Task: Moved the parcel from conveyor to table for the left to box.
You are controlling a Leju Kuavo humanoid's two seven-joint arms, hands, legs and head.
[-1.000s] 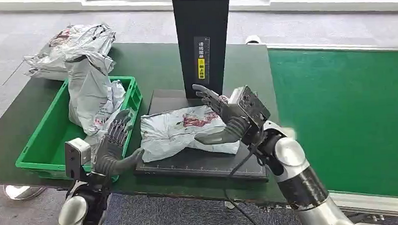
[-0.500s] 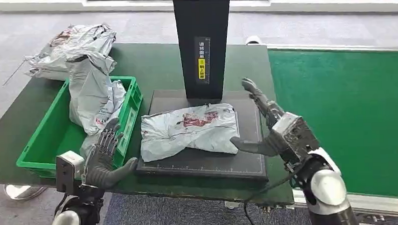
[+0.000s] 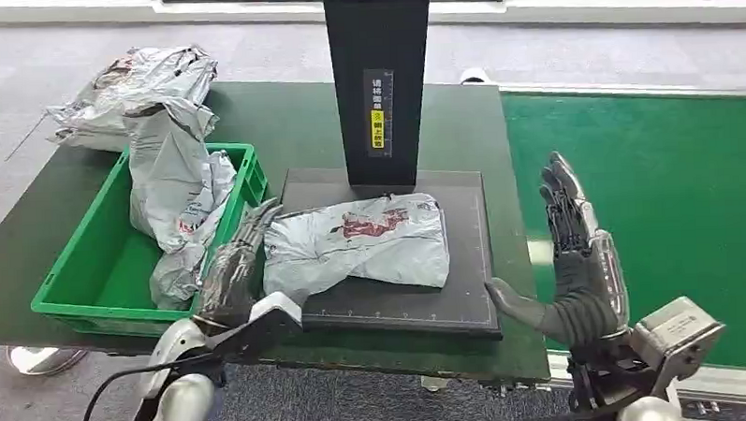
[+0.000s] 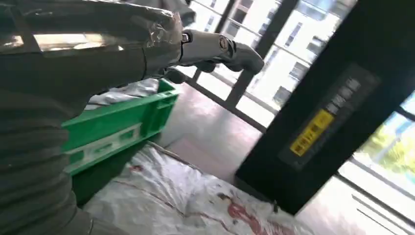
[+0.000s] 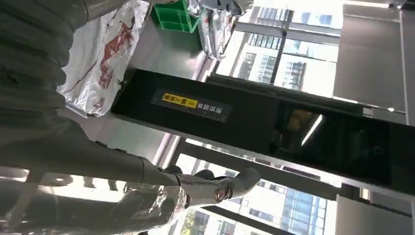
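The parcel (image 3: 361,244) lies flat on the black pad (image 3: 466,305), just in front of the black post (image 3: 379,79). The left hand (image 3: 233,272) reaches along the parcel's left edge, between it and the green bin (image 3: 82,296), fingers stretched out and holding nothing. The right hand (image 3: 577,269) stands off the pad's right side, over the table edge beside the green belt (image 3: 668,191), fingers spread wide, empty. More bags (image 3: 167,176) lie in part of the bin.

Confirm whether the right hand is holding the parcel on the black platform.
No. The right hand is open with fingers spread, apart from the parcel, which lies alone on the black platform.
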